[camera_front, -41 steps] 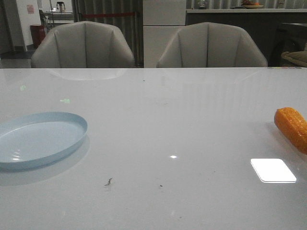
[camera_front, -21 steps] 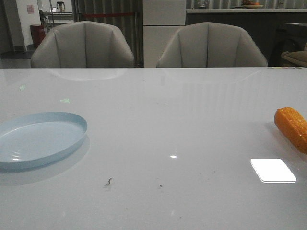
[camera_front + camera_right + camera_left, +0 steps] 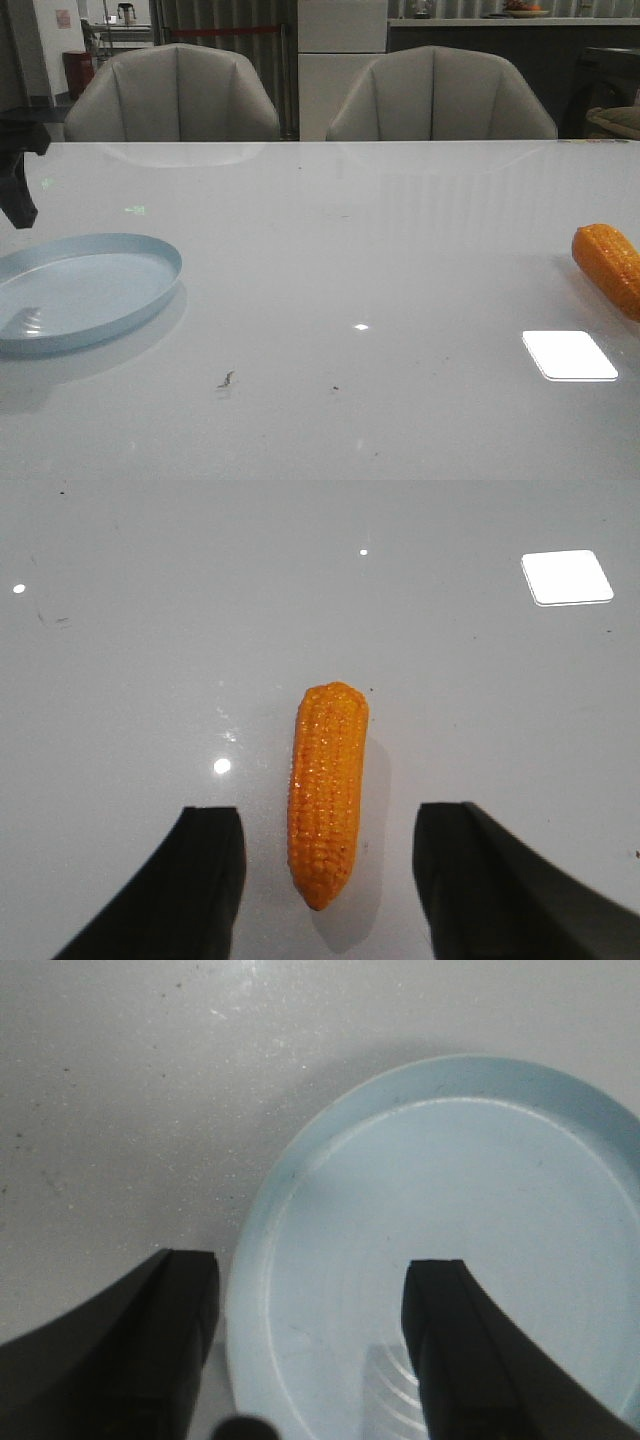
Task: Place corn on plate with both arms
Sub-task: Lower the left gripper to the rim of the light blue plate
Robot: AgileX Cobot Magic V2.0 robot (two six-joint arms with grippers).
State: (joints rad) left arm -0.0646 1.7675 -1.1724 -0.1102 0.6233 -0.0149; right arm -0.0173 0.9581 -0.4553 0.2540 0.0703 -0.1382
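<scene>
The plate (image 3: 85, 288) is set on the table (image 3: 350, 260) at its left side. The corn (image 3: 609, 267) is laid far to the right of the plate, well apart from it. Two chairs (image 3: 172, 95) are placed behind the table.

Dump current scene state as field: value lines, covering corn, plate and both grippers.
corn: orange tapered bumpy plastic-looking corn cob, lying on the glossy white table at the far right, not held
plate: round pale blue shallow plate at the table's left, nothing on it
left gripper: open, over the plate's rim, holding nothing
right gripper: open, fingers well above the table, apart from the corn
corn on plate: no
</scene>
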